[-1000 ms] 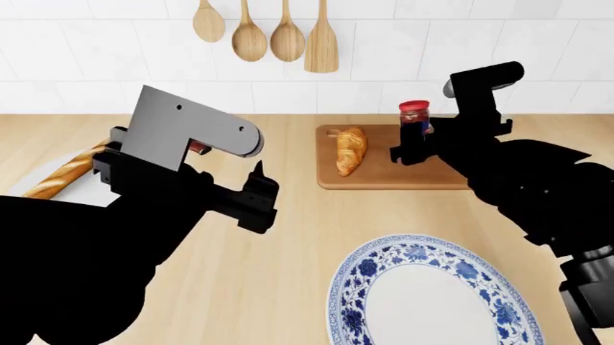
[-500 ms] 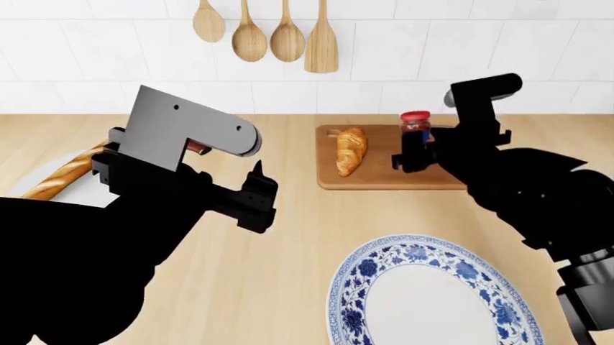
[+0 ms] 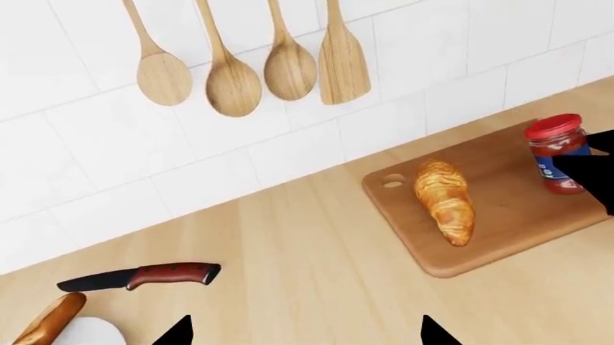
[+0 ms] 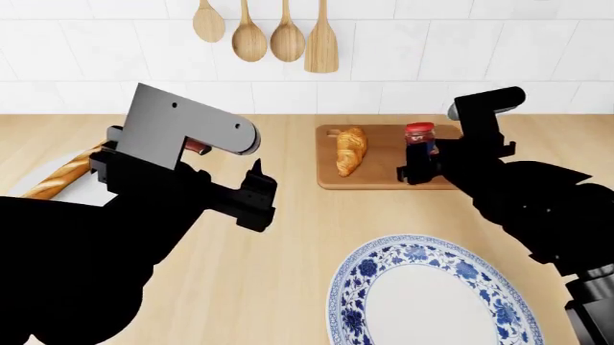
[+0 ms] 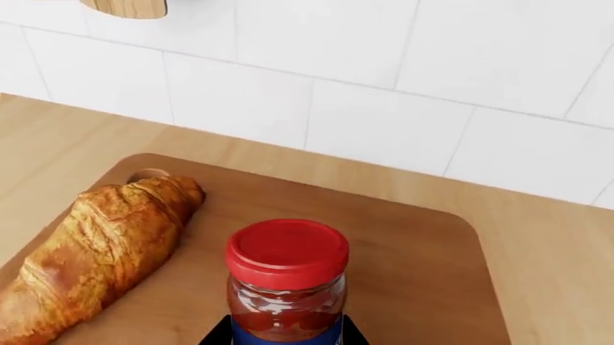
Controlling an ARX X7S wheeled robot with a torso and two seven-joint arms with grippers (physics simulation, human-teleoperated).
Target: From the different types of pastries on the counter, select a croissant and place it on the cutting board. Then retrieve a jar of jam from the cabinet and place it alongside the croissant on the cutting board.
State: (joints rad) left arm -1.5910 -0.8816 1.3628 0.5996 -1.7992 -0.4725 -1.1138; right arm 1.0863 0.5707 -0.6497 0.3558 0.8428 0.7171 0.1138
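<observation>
- Head view: the jar of jam is held upright by the clenched right gripper on the cutting board, right of the croissant.
- Left gripper: open, holding nothing.

Golden-brown croissant, red-lidded jar of jam, reddish-brown cutting board, blue-patterned plate.

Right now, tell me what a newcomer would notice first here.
The red-lidded jar of jam stands upright on the cutting board, the right gripper closed around it. Beside it, apart, lies the croissant. Nearer, a blue-patterned plate sits on the counter.
</observation>
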